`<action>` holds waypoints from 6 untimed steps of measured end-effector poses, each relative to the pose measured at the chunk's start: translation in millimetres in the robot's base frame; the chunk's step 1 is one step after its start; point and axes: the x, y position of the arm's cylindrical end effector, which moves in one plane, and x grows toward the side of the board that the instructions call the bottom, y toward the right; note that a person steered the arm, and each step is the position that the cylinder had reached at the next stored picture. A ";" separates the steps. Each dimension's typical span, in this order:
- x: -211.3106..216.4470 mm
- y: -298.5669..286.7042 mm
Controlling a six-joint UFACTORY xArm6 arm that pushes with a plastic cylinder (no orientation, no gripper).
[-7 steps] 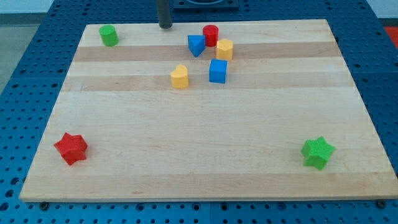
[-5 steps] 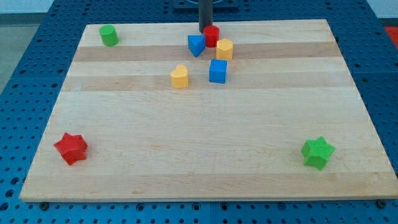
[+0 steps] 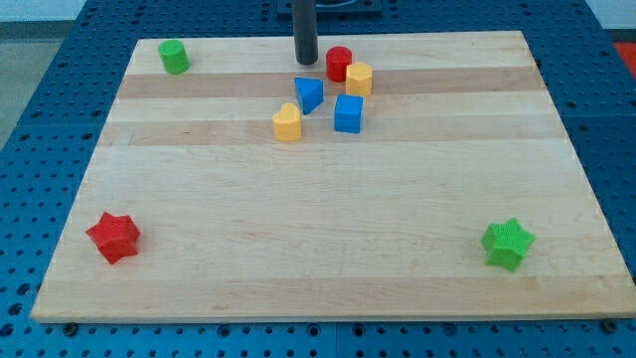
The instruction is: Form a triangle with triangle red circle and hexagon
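Tip [image 3: 305, 60] shifted left of red circle [image 3: 339, 63]; no fingers. Blue triangle [image 3: 309, 94] nudged nearer, away from circle and yellow hexagon [image 3: 359, 79]. Triangle probably opening up.

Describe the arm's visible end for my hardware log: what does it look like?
Only a straight, dark grey cylindrical rod shows, entering from the view's top. My tip is blunt and plain, with no markings or cables visible. The arm itself is out of view.

My tip [image 3: 305, 60] sits near view's top, just left of the red circle [image 3: 339, 63], w/ yellow hexagon [image 3: 359, 79] touching circle's right (lower); blue triangle [image 3: 309, 94] just below tip.
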 end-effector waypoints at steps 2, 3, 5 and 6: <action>20.1 109.6; 29.1 138.3; 64.7 95.7; 92.1 81.9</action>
